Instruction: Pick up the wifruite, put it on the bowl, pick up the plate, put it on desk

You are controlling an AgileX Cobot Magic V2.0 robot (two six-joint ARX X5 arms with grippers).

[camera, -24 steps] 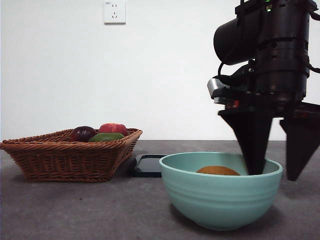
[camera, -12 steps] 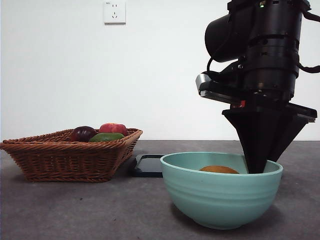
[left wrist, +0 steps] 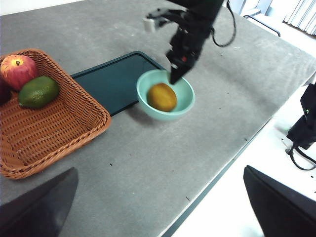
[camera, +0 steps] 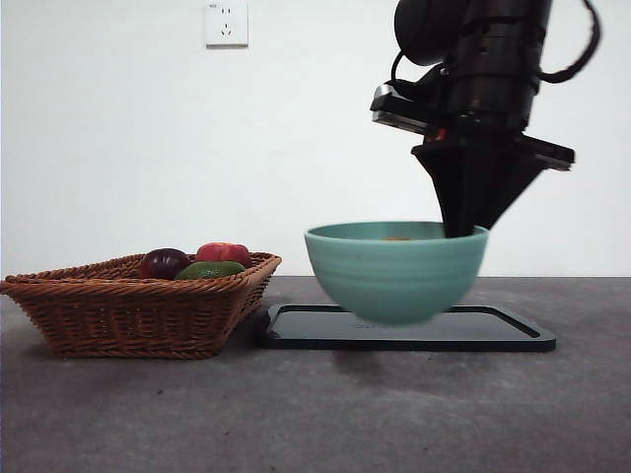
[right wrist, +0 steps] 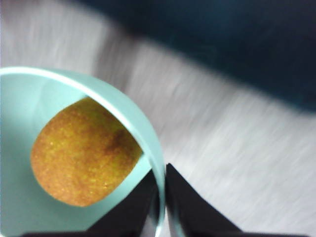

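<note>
We see the right pincer [right wrist: 160,197] clamped on the bowl [camera: 394,271] rim, holding it above the counter [camera: 148,414], fruit [left wrist: 162,97] inside. Left pincer [left wrist: 158,207] waits spread open, far off. Lifting presumably clears the tray [camera: 493,330].

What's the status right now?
Right claw shut on bowl rim, bowl lifted clear of desk. Fruit inside bowl. Left claw open, idle. Nothing blocking.
</note>
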